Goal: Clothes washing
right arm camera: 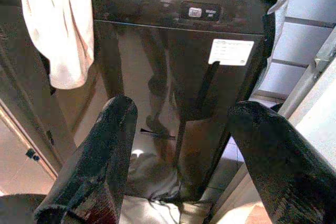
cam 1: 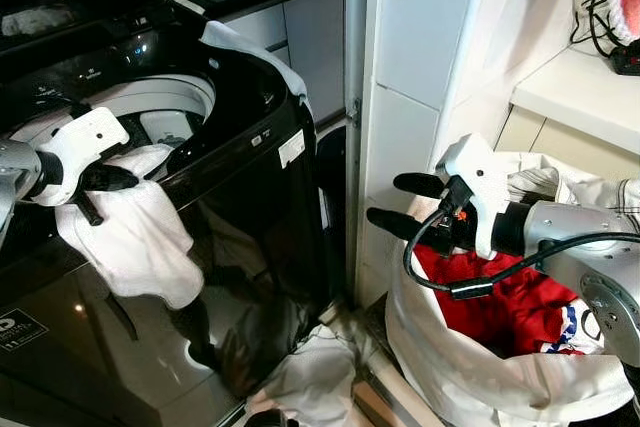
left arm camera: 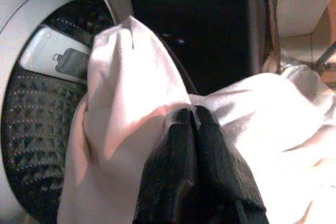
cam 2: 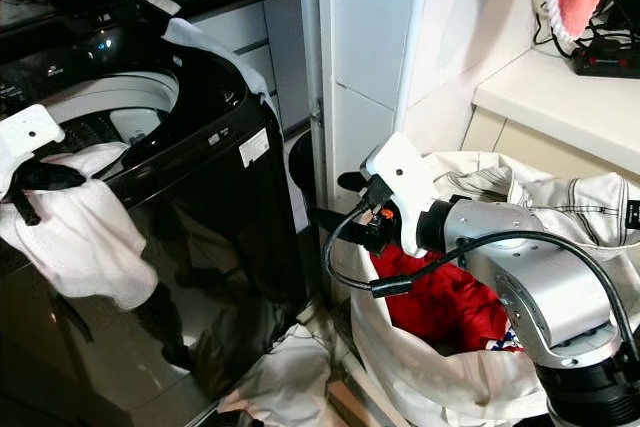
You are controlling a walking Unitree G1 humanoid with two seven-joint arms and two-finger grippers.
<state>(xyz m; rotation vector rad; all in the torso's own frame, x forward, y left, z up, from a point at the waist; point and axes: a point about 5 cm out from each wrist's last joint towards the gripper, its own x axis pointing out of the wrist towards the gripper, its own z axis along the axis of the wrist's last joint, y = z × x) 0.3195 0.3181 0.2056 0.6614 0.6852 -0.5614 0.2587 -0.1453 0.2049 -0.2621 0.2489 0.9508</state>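
White cloth hangs over the near rim of the black top-loading washing machine, pinched by the left end effector, whose fingers are closed on it at the drum opening on the left. Right end effector is held above the white laundry bag at right, fingers spread apart and gripping nothing, pointing toward the machine; red clothes lie inside the bag.
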